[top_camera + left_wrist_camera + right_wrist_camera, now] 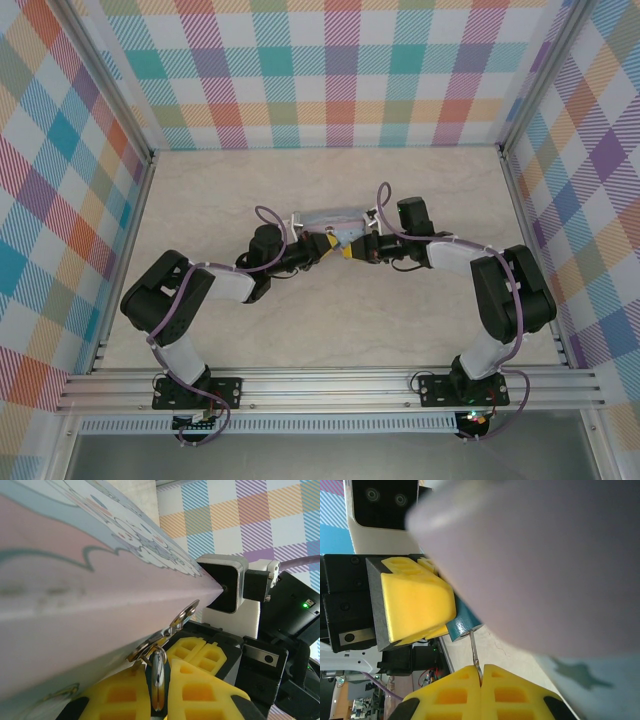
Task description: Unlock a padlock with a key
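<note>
The small teal padlock (462, 623) hangs from the metal hasp (170, 630) of the cartoon-printed tin (75, 595). In the left wrist view the padlock (159, 680) shows edge-on, and my left gripper (155, 669) is shut on its body. The thin metal key (474, 647) runs from the padlock's bottom face down into my right gripper (481, 670), which is shut on the key's head. In the top view the left gripper (337, 249) and right gripper (357, 252) meet tip to tip in front of the tin (335, 220).
The tin stands mid-table, close over both grippers. Marble tabletop (330, 320) lies open toward the near edge. Checked walls (330, 70) close off the back and both sides, with aluminium rails (330, 385) along the front.
</note>
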You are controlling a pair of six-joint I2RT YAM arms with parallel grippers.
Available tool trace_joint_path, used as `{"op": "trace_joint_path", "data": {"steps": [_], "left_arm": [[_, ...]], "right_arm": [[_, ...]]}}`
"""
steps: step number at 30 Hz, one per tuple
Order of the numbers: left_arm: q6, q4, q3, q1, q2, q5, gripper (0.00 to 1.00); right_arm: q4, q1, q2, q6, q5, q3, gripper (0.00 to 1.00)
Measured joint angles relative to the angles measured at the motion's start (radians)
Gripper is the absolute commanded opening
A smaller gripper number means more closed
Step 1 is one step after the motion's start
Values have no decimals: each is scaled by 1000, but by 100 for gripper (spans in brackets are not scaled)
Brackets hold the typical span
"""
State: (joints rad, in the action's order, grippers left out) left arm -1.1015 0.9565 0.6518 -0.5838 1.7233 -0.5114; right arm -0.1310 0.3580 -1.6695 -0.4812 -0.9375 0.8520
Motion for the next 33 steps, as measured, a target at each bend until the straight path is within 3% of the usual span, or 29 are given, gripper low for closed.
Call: {"op": "trace_joint_path", "data": {"steps": [21, 26, 33], "left_arm": [[-10, 38, 0, -1, 7, 5, 0], [-11, 44, 0, -4, 16, 6, 0], [-36, 45, -8, -19, 17, 55, 0]], "right_arm": [[-42, -26, 2, -12, -29, -10, 9], [-49, -32, 6, -14, -28, -25, 0], [-46, -58, 71, -13, -13, -55, 1]]}}
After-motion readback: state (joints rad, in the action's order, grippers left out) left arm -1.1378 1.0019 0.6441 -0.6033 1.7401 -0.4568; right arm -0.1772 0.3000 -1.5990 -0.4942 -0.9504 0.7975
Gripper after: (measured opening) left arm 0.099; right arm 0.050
